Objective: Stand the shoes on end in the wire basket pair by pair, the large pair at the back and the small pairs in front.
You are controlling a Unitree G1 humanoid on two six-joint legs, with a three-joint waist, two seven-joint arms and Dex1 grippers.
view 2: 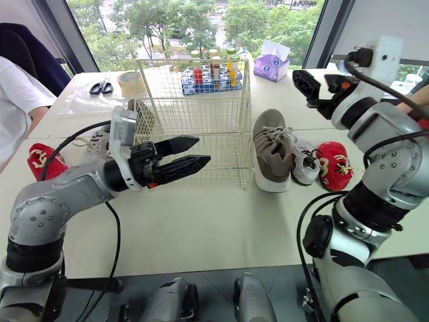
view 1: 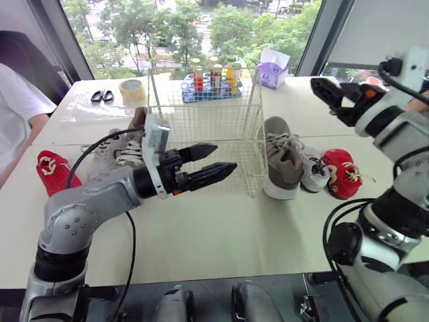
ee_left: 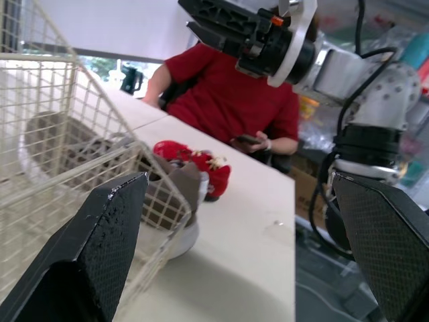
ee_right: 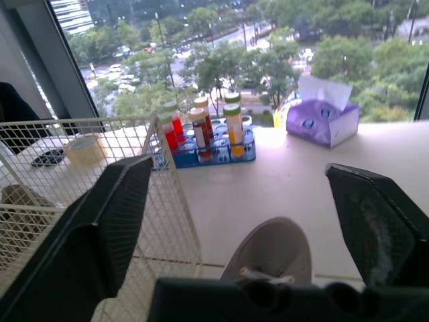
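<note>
The empty wire basket point(view 1: 208, 124) stands mid-table. Right of it lie a large tan shoe point(view 1: 281, 159), a small grey-white shoe point(view 1: 314, 170) and a small red shoe point(view 1: 342, 173). Left of the basket lie another red shoe point(view 1: 53, 171), a grey-white shoe point(view 1: 110, 153) and a second tan shoe point(view 1: 139, 119), partly hidden behind my left arm. My left gripper point(view 1: 225, 156) is open in front of the basket's near wall, holding nothing. My right gripper point(view 1: 330, 100) is raised above the right-hand shoes, open and empty.
At the back stand a blue rack of bottles point(view 1: 211, 84), a purple tissue box point(view 1: 271, 72), a tape roll point(view 1: 132, 90) and scissors point(view 1: 102, 96). A person in white point(view 1: 17, 107) sits at the left; a person in red point(ee_left: 228, 94) sits at the right.
</note>
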